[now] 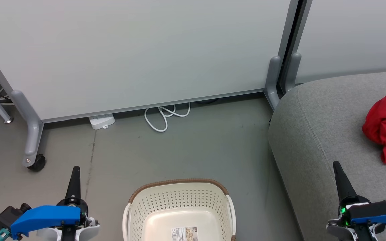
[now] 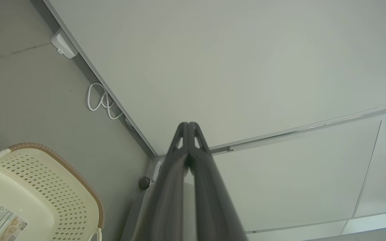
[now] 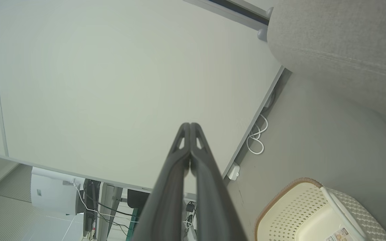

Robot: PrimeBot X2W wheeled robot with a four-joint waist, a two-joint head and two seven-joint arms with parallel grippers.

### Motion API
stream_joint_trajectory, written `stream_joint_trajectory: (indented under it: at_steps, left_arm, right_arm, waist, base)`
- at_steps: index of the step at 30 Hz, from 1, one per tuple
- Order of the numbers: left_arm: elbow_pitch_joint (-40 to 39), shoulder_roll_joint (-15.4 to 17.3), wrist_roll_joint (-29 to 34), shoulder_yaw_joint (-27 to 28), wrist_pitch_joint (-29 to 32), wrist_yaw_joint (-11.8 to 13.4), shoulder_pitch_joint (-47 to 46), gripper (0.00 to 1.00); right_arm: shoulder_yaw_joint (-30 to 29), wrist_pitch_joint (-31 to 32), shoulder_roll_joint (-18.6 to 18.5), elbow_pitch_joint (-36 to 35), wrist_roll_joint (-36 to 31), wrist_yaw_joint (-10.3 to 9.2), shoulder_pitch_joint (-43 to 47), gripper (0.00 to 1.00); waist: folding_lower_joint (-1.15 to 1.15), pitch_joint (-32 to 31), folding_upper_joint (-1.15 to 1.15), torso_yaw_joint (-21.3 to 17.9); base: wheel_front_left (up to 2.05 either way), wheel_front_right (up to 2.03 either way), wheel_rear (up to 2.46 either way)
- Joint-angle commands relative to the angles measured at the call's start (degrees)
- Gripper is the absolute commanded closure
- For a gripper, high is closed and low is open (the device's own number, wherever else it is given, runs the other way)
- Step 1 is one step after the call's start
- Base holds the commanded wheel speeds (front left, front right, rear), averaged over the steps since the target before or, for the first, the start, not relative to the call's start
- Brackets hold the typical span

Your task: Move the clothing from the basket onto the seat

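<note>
The cream perforated basket with a brown rim stands on the floor at the bottom centre, and what I see of its inside holds nothing but a label. Red clothing with a white patch lies bunched on the grey seat at the right edge. My left gripper is shut, raised to the left of the basket, holding nothing. My right gripper is shut over the seat's front part, below the clothing, with nothing in it. The basket also appears in the left wrist view and the basket in the right wrist view.
A pale partition panel on castor feet closes off the back. A white power strip and a looped white cable lie on the floor at its base. Grey floor stretches between panel, basket and seat.
</note>
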Motion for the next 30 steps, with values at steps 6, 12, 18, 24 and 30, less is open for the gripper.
stream_joint_trajectory:
  at_steps: [6,12,18,24,30]
  left_arm:
    - [-0.9,0.0,-4.1,0.6,1.0,-0.5,-1.4,1.0]
    - [-1.1,0.0,-6.9,0.9,1.8,-0.5,-1.5,1.0]
    - [-1.3,0.0,-9.6,1.2,2.5,-0.5,-1.6,1.0]
    - [-1.5,0.0,-12.3,1.4,3.1,-0.6,-1.6,1.0]
    - [-1.7,0.0,-14.8,1.6,3.8,-0.6,-1.7,1.0]
  right_arm:
    - [-0.2,1.0,0.1,-0.8,4.1,0.03,-1.4,1.0]
    - [-0.3,1.8,0.1,-0.9,7.1,0.03,-1.6,1.0]
    - [-0.3,2.6,0.1,-1.1,9.9,0.03,-1.6,1.0]
    - [-0.4,3.2,0.2,-1.2,12.6,0.03,-1.6,1.0]
    - [-0.4,3.8,0.2,-1.3,15.1,0.03,-1.8,1.0]
  waist:
    - [0.0,0.1,0.0,-0.2]
    - [0.0,0.2,0.0,-0.3]
    - [0.0,0.4,0.0,-0.4]
    - [0.0,0.5,0.0,-0.6]
    - [0.0,0.6,0.0,-0.7]
  base:
    - [0.0,0.0,0.0]
    - [0.0,0.0,0.0]
    - [0.0,0.0,0.0]
    - [0.0,0.0,0.0]
    - [0.0,0.0,0.0]
